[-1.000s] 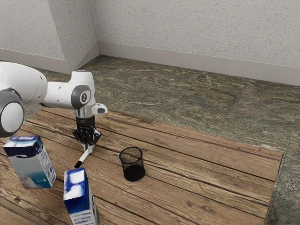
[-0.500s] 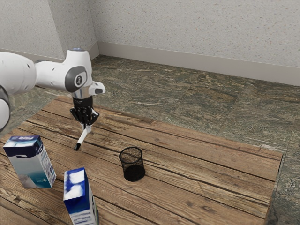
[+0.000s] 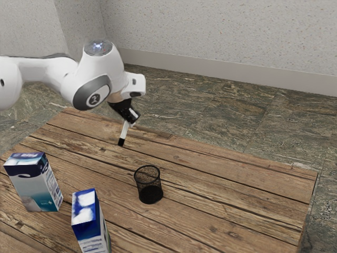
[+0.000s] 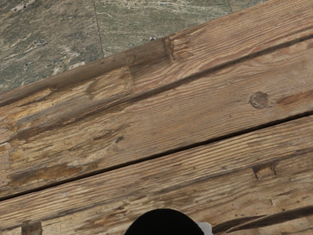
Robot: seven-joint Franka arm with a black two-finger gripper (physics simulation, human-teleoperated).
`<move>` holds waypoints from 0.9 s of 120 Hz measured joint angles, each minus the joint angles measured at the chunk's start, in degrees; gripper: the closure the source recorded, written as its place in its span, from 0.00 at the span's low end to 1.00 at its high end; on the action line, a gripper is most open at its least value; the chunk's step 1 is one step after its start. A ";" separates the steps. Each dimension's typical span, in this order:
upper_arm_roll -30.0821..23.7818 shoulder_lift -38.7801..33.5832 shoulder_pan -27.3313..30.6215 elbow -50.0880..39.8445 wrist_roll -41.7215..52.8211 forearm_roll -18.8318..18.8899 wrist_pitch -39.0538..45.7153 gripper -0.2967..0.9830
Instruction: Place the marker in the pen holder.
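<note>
Black two-finger gripper [image 3: 132, 120], closed narrow on the marker: a firm pinch, by the look of it, and the load is carried clear of the wooden table [image 3: 237, 208]. Tilted, too, is the hand, and the white marker [image 3: 124, 133] is slanted with it, black end lowest, pointed down and toward the exterior view's left. Out beyond that black end, the black mesh pen holder [image 3: 149, 184] is seen upright, mouth open, nearer the camera and a little toward the exterior view's right. So it's transport, this step, and height must be kept! The low end should be lifted over the rim before any crossing is tried, or the holder could be clipped and tipped. Then the wrist is best turned until the marker is brought near vertical; at this slant the mouth could easily be missed and the mesh wall struck. The black end should be centred over the opening, lowered gently, and released only once it is well inside. Farther out, the blue-and-white carton [image 3: 87, 215] nearest the holder and the wider milk-style carton [image 3: 32, 183] are best given room by an approach from the far side.
</note>
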 joint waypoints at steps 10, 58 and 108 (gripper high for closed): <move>-0.05 -2.21 -2.06 -3.53 -3.54 0.92 3.74 0.83; -3.56 -5.69 -2.06 -11.90 -20.14 -0.03 9.43 0.82; -5.37 -4.13 -2.68 -12.25 -29.30 -0.38 10.52 0.82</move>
